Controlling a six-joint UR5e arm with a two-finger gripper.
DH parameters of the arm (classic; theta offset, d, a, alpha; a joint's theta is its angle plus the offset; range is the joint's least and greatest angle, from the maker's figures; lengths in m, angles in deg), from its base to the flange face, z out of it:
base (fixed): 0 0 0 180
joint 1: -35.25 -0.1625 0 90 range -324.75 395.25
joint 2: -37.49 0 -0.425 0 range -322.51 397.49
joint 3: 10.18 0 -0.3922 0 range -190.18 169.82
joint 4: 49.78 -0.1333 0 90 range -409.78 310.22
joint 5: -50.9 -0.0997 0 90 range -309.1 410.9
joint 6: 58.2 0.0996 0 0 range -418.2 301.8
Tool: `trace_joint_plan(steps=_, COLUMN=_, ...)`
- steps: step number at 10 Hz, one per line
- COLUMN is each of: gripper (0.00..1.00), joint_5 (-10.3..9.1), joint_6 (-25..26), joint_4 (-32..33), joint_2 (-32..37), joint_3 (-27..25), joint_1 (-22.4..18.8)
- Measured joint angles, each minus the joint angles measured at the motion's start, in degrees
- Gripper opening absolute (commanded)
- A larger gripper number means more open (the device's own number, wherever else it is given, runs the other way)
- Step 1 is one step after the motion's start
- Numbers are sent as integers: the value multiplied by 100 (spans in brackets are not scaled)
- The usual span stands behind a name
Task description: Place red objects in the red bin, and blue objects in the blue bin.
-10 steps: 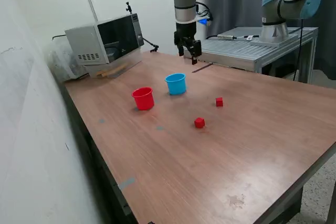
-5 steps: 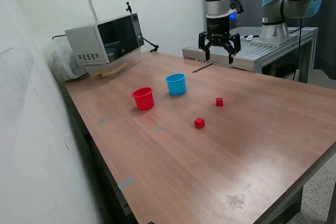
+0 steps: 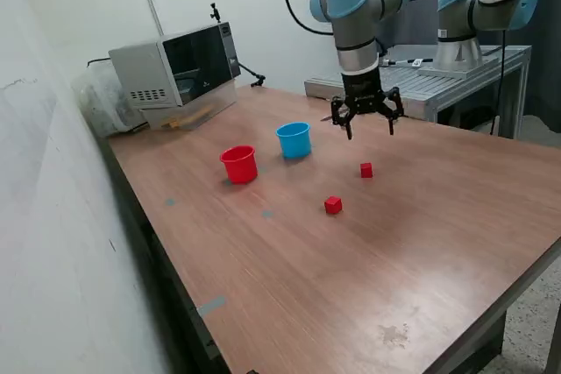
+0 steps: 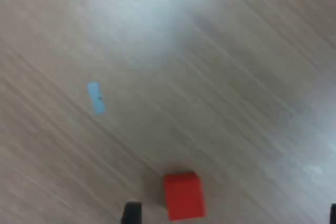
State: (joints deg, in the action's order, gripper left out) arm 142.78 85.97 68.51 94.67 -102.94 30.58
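Two tiny red cubes lie on the wooden table, one [image 3: 365, 170] farther back and one [image 3: 333, 205] nearer the front. One red cube [image 4: 182, 195] shows in the wrist view, blurred. The red cup [image 3: 238, 164] and the light-blue cup [image 3: 294, 140] stand side by side toward the exterior view's left. No dark-blue cubes show. My gripper [image 3: 369, 129] hangs open and empty above the table, just above and behind the farther red cube. One dark fingertip [image 4: 132, 212] shows near the cube in the wrist view.
A grey microwave-like box [image 3: 173, 69] stands at the table's back left. A metal bench [image 3: 421, 76] with a second arm [image 3: 485, 8] stands behind. A wall runs along the exterior view's left. A small blue tape mark [image 4: 96, 97] is on the wood.
The arm swung from near the blue cup toward the exterior view's right, then came down and forward to hover over the farther red cube. The gripper's fingers now show spread. The cubes and cups stayed put.
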Motion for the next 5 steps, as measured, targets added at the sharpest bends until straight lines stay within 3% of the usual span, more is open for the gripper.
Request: trace_joint_plan(steps=5, gripper=100, joint_5=-12, joint_6=-227, joint_4=0, joint_2=-466, joint_3=250, joint_1=147)
